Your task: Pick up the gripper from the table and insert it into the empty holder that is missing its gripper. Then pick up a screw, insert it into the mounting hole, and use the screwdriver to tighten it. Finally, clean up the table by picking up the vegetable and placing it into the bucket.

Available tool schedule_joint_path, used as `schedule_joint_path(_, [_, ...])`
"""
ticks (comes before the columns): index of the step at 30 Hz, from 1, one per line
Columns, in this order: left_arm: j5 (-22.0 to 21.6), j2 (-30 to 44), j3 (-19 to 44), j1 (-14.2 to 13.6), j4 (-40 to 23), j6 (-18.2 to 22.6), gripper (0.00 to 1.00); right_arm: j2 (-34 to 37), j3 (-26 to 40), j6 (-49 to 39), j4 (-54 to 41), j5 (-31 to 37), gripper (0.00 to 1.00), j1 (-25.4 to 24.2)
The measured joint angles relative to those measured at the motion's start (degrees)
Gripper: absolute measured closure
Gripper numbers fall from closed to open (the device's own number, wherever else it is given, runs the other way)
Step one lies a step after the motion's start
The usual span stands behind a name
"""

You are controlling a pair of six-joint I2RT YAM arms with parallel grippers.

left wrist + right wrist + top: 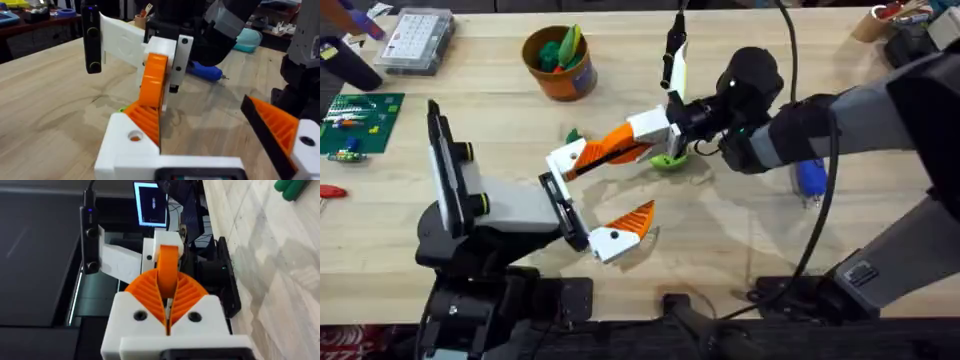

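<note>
The orange gripper (616,148) is clamped in my right gripper (655,133), which reaches in from the right. Its far end touches the white holder (566,161), the upper finger mount of my left gripper (603,197). That hand is open, and its other mount carries a ribbed orange finger (632,217). In the left wrist view the gripper (153,82) stands up from the holder (129,145). In the right wrist view my pads (186,296) pinch the gripper (167,267). The blue screwdriver (808,178) lies partly under the right arm. The vegetable (572,134) lies beside the holder. The bucket (561,64) stands at the back.
A lime-green disc (668,160) lies under the right gripper. A clear compartment box (416,40) and a green circuit board (360,120) sit at the far left. Green toys fill the bucket. A black cable (820,220) runs across the right side of the table (720,230).
</note>
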Motion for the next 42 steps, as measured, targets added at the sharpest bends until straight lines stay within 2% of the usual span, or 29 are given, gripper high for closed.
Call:
schedule_joint_path(6, [0.0,0.0,0.0,0.0,0.0,0.0,0.014,0.0,0.0,0.0,0.0,0.0,0.972,0.0])
schedule_joint_path(7, [0.0,0.0,0.0,0.0,0.0,0.0,0.014,0.0,0.0,0.1,0.0,0.1,0.888,0.0])
schedule_joint_path(12, [1.4,0.0,0.0,-0.1,-0.2,-0.7,0.014,0.0,0.0,0.1,0.2,1.6,0.152,0.1])
schedule_joint_path(13, [1.5,0.0,0.0,-0.1,-0.2,-0.8,0.013,0.0,0.0,0.0,0.3,1.7,0.053,0.1])
schedule_joint_path(14, [1.6,0.0,0.0,-0.1,-0.2,-0.9,0.013,0.0,0.0,0.0,0.4,1.8,0.02,0.1])
schedule_joint_path(23, [2.2,0.0,0.0,-0.1,-0.3,-1.1,0.013,0.0,0.0,0.0,-0.5,2.5,0.007,0.1])
schedule_joint_path(28, [2.4,0.0,0.0,-0.1,-0.3,-1.1,0.013,-0.1,0.0,0.2,-9.3,4.1,0.006,0.1])
schedule_joint_path(32, [2.4,0.0,0.0,-0.1,-0.3,-1.1,0.013,-0.1,0.0,-1.0,-8.5,4.4,0.005,-0.4])
schedule_joint_path(36, [2.4,0.0,0.0,-0.1,-0.3,-1.1,0.013,-0.1,0.2,-2.0,-4.0,4.5,0.005,-2.9])
schedule_joint_path(42, [2.4,0.0,0.0,-0.1,-0.3,-1.1,0.013,-0.1,3.8,-5.3,-6.1,4.5,0.004,-7.8])
